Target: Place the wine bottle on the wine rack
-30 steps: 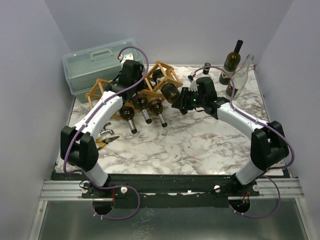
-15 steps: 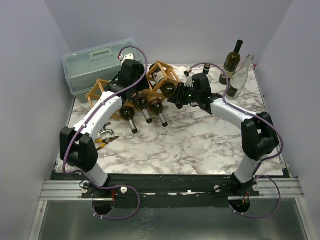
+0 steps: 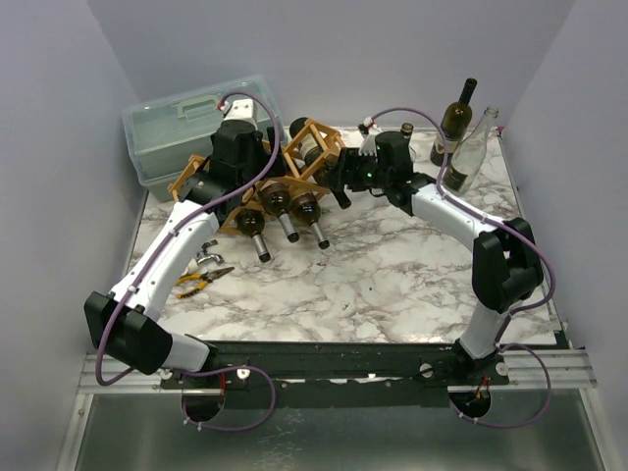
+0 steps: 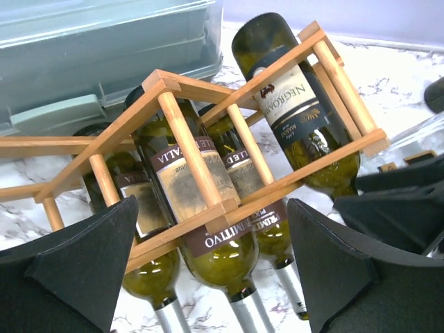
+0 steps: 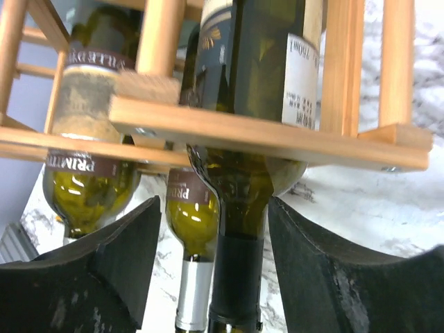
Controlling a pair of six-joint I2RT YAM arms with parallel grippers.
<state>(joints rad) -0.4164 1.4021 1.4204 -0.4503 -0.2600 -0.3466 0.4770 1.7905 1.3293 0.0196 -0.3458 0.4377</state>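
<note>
The light wooden wine rack (image 3: 294,167) lies at the back of the marble table, and several bottles rest in its cells. The wine bottle (image 3: 312,149) with a dark capsule lies in the upper right cell (image 4: 291,104), its neck pointing out toward my right gripper (image 3: 340,183). That gripper (image 5: 215,205) is open. The dark neck (image 5: 239,277) runs between its fingers, with a gap on the left side. My left gripper (image 3: 240,175) hovers over the rack's middle. It (image 4: 214,208) stands open and holds nothing, with the rack (image 4: 201,166) and bottle shoulders below it.
A pale green toolbox (image 3: 182,123) sits behind the rack at the left. A dark bottle (image 3: 455,113) and a clear bottle (image 3: 471,149) stand at the back right. Pliers (image 3: 201,281) and a small metal piece (image 3: 208,258) lie front left.
Both grippers have opened. The right gripper moved left toward the rack and the bottle slid deeper into the upper right cell. The left gripper drew back and up over the rack.
</note>
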